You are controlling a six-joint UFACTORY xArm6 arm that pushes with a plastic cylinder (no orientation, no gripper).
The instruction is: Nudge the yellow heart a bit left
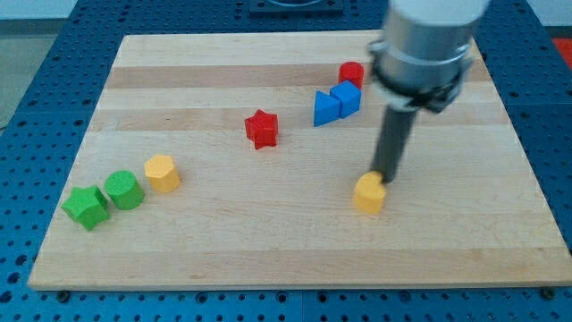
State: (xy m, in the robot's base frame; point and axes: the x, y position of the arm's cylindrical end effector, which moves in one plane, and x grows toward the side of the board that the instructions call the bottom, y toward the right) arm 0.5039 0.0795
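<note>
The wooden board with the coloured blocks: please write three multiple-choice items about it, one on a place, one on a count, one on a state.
1. Where is my tip?
A. At the yellow heart's upper right edge
B. Beside the red star
C. Beside the green blocks

2. How many blue blocks lie on the board?
A. One
B. Two
C. Three

3. The two blue blocks are:
A. Far apart
B. Stacked
C. Side by side, touching

Answers: 1 A, the rod ends right at the heart. 2 B, only two blue shapes show. 3 C, no gap shows between them.
</note>
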